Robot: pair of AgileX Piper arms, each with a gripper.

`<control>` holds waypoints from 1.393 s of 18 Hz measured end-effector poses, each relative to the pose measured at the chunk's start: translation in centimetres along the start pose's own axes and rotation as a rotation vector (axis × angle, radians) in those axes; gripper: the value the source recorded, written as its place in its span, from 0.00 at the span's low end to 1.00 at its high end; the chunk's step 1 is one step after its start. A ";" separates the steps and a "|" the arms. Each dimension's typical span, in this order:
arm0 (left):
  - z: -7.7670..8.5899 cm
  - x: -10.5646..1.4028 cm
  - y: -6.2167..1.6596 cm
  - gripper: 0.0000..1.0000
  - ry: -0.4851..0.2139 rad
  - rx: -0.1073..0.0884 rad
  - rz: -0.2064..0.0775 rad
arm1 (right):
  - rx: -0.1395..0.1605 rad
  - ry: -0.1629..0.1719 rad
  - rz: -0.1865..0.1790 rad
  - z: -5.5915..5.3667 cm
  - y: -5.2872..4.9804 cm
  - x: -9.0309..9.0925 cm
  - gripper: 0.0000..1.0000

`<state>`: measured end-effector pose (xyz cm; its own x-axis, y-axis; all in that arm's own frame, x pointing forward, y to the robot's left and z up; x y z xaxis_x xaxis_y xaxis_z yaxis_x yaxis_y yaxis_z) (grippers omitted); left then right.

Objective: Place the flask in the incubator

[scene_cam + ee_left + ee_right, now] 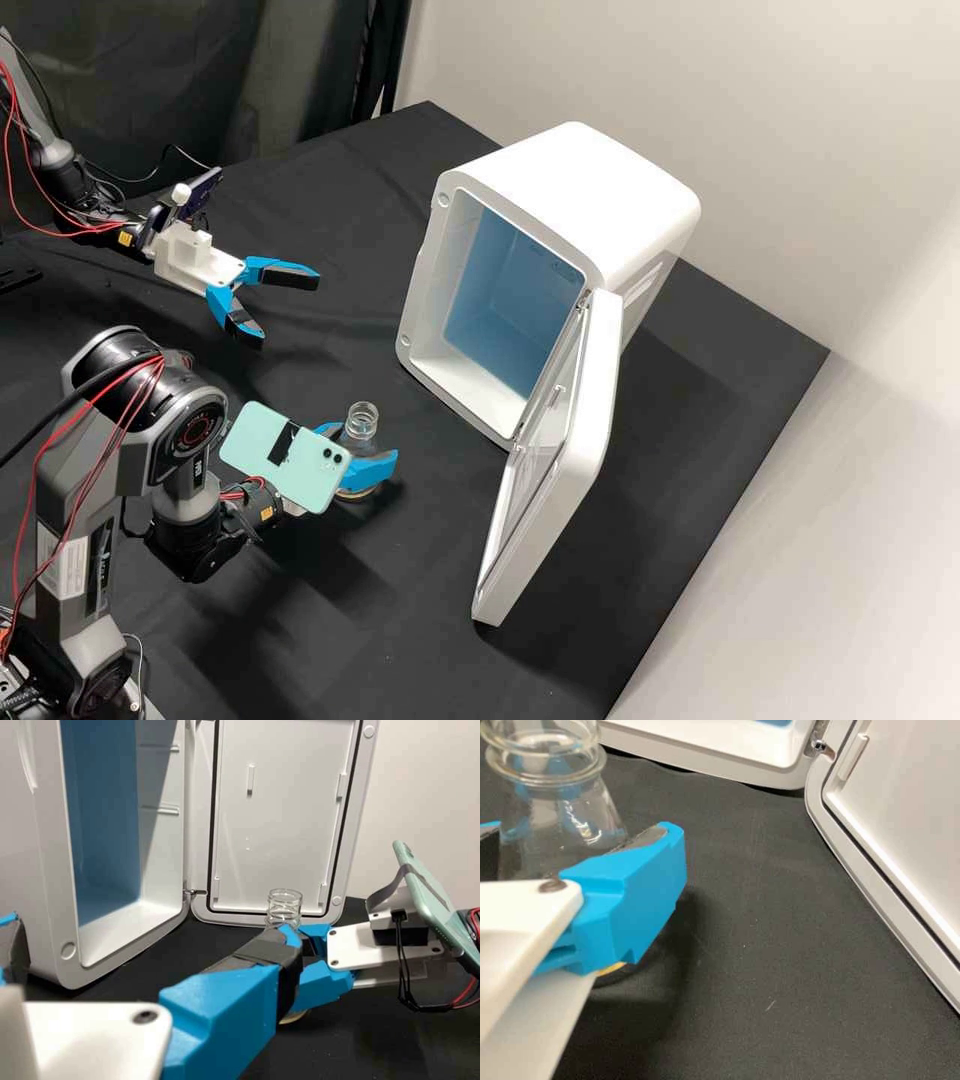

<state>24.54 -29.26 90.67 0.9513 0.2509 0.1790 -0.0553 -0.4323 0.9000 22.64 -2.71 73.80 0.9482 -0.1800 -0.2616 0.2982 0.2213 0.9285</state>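
**Grasp stage of a flask transfer.** The right end effector [360, 455] is closed about the lower cone of the flask [362, 418], one blue finger on each side and a pad pressed to the glass. The flask stands upright on the black surface [400, 620], mouth open, near the front of the incubator [580, 190]. The incubator's opening faces the arms with its blue chamber exposed. Its door [560, 450] stands swung wide open beside the opening, near the flask. The left end effector [285, 308] is poised well apart from the flask, fingers spread wide and holding nothing.

**Hazards, as judged.**
- (a) The grip bears on smooth, sloping glass. Squeezing a cone tends to push it out from between the fingers, so the flask may slide or tip once lifted.
- (b) The white rim of the chamber lies between the flask and the chamber floor, so too low a carry would knock the base against it.
- (c) The open door stands close beside the likely path, and the teal camera [285, 455] mounted on the right wrist juts out sideways. The flask could strike the door, and the camera could strike the door or the frame on entry.
- (d) Whether the flask holds liquid cannot be told; if it does, tilting it would cause a spill.
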 end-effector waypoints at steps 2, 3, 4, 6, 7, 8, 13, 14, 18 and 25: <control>0.0 0.0 0.00 1.00 0.000 0.000 0.000 | -0.001 0.002 -0.001 0.0 0.0 0.0 0.00; 0.0 0.0 0.00 1.00 0.000 0.000 0.000 | -0.001 0.003 -0.002 0.0 0.0 0.0 0.00; 0.0 0.0 0.00 1.00 0.000 0.000 0.000 | -0.001 0.003 -0.002 0.0 0.0 0.0 0.00; 0.0 0.0 0.00 1.00 0.000 0.000 0.000 | -0.001 0.003 -0.002 0.0 0.0 0.0 0.00; 0.0 0.0 0.00 1.00 0.000 0.000 0.000 | -0.001 0.003 -0.002 0.0 0.0 0.0 0.00; 0.0 0.0 0.00 1.00 0.000 0.000 0.000 | -0.001 0.003 0.002 0.0 0.1 0.0 0.00; 0.0 0.0 0.00 1.00 0.000 0.000 0.000 | 0.110 -0.024 0.129 0.9 3.2 -1.5 0.00; 0.0 0.0 0.00 1.00 0.000 0.000 0.000 | 0.130 -0.025 0.167 1.0 3.9 -2.0 0.00; 0.0 0.0 0.00 1.00 0.000 0.000 0.000 | 0.183 -0.007 0.278 1.1 5.9 -3.8 0.00; 0.0 0.0 0.00 1.00 0.000 0.000 0.000 | 0.194 0.030 0.351 1.2 7.2 -5.7 0.00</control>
<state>24.54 -29.26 90.67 0.9513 0.2509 0.1790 -0.0553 -0.4323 0.9000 19.22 -1.20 82.27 0.9924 -0.0969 0.0753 -0.0678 0.0785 0.9946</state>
